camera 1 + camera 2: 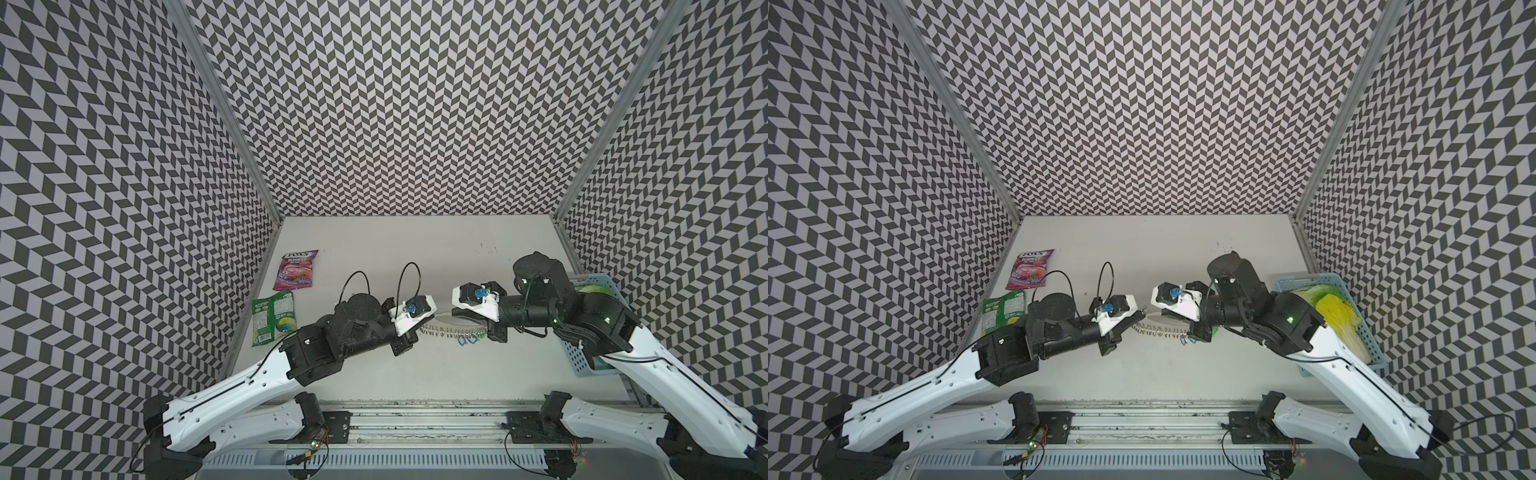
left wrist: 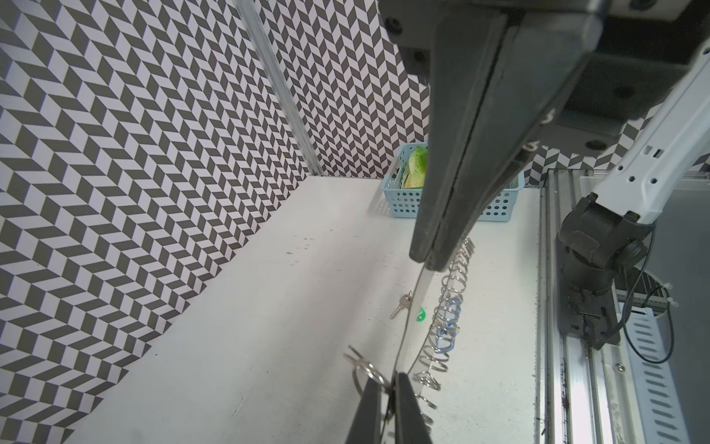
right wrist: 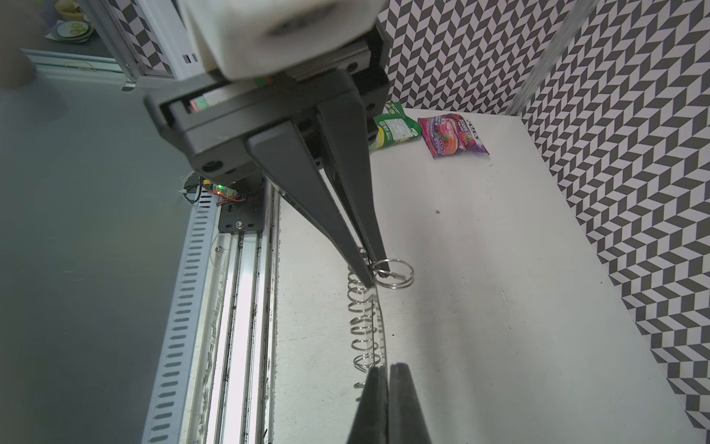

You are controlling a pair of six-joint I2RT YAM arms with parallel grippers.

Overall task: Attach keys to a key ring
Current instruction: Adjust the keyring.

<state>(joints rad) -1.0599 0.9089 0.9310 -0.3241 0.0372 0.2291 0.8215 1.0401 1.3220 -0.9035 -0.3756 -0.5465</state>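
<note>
Left jaws closed on key ring at its 9 o'clock end. Right jaws closed on its 3 o'clock end. Two-point hold, probably to steady the wire loops for threading. Key lies loose on surface near the 3 o'clock end, not yet attached.

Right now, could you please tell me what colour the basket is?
The basket is light blue, seen best in the left wrist view.
</note>
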